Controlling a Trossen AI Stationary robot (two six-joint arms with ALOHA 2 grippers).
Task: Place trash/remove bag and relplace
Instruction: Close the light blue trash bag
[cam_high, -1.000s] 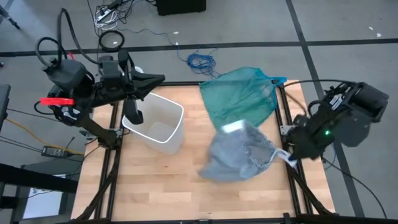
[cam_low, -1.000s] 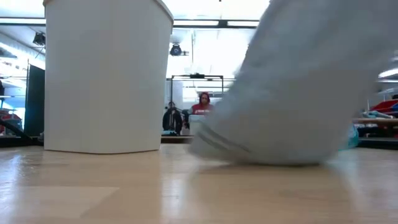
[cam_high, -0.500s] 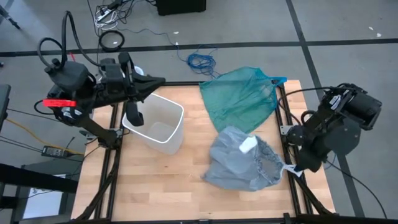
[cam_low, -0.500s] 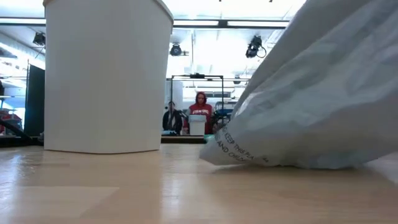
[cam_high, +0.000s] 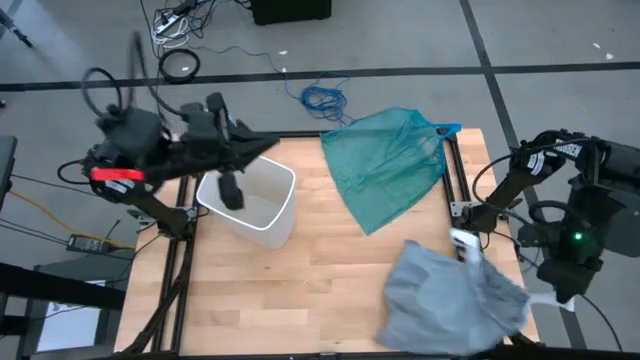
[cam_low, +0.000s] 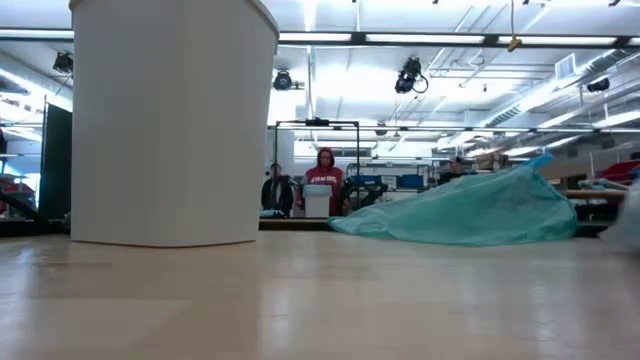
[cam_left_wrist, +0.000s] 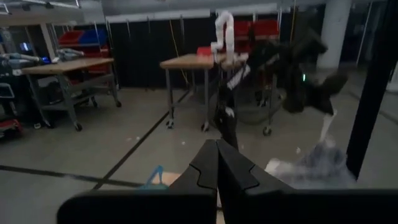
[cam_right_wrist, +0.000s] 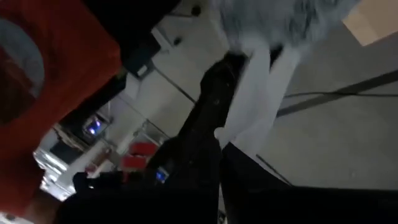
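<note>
The bag (cam_high: 455, 300), pale grey and crumpled, lies over the table's near right corner and reaches past the right edge. A white lump (cam_high: 465, 243) shows at its far side; the trash is otherwise out of view. My right gripper (cam_high: 556, 297) hangs off the right edge, shut on the bag's white strip. The white bin (cam_high: 250, 205) stands upright at the far left, also seen in the low view (cam_low: 170, 120). My left gripper (cam_high: 268, 145) is level above the bin's far rim, shut and empty (cam_left_wrist: 217, 149). My right gripper pinches a white strip (cam_right_wrist: 252, 115) at the bag's right end between its two shut fingers (cam_right_wrist: 208, 155). It comes at the strip from beyond the table's right edge, slanting down. The strip runs stretched from the fingers to the bag's grey body (cam_right_wrist: 280, 18).
A teal-green plastic bag (cam_high: 388, 165) lies spread on the far right of the table, a low mound in the low view (cam_low: 470, 212). Bare wood lies between the bin and the two bags. People stand in the room far behind the table.
My right gripper has swung toward the table's near right corner and out past the right edge, turning as it went and staying shut. The bag has slid with it from the middle right of the table to the near right corner.
</note>
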